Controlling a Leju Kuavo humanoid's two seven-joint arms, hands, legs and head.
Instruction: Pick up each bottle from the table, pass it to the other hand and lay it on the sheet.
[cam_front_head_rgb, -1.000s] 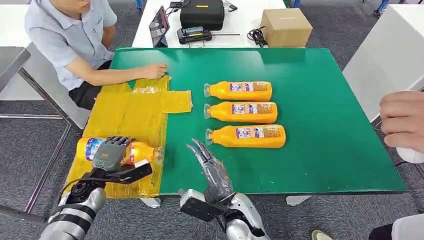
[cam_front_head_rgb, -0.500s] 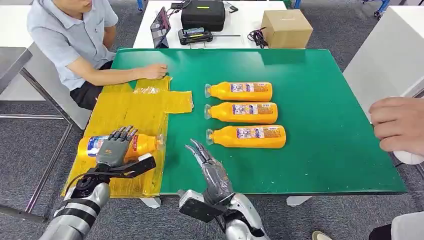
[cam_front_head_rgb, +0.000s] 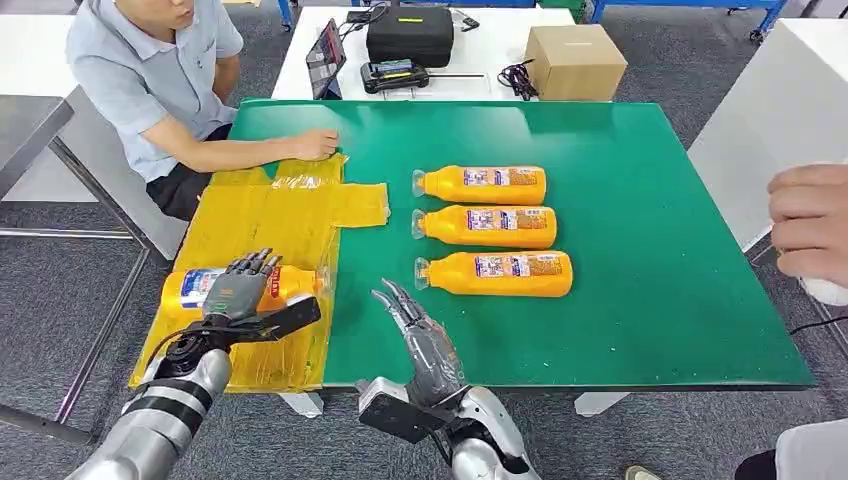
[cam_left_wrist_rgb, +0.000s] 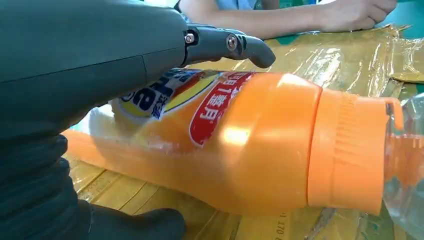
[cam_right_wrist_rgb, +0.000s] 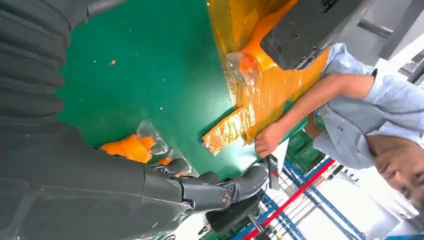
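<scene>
An orange bottle (cam_front_head_rgb: 196, 287) lies on its side on the yellow sheet (cam_front_head_rgb: 260, 220) near the table's front left corner. My left hand (cam_front_head_rgb: 243, 290) hovers over its middle with fingers stretched out. In the left wrist view the bottle (cam_left_wrist_rgb: 250, 145) rests on the sheet (cam_left_wrist_rgb: 350, 55), with one finger (cam_left_wrist_rgb: 230, 42) arched above it and the thumb (cam_left_wrist_rgb: 135, 225) lying below. Three more orange bottles (cam_front_head_rgb: 485, 184) (cam_front_head_rgb: 490, 226) (cam_front_head_rgb: 500, 273) lie in a row on the green table top (cam_front_head_rgb: 650, 200). My right hand (cam_front_head_rgb: 415, 330) is empty, fingers straight, near the front edge.
A seated person rests a hand (cam_front_head_rgb: 310, 145) on the sheet's far edge. Another person's hand (cam_front_head_rgb: 810, 220) hangs at the right edge. Behind the green table a white table carries a black case (cam_front_head_rgb: 405, 30), a tablet (cam_front_head_rgb: 322, 52) and a cardboard box (cam_front_head_rgb: 575, 60).
My left hand's fingers have uncurled from the bottle and straightened over it; the bottle stays lying on the sheet. The right hand has hardly moved. The camera has shifted slightly.
</scene>
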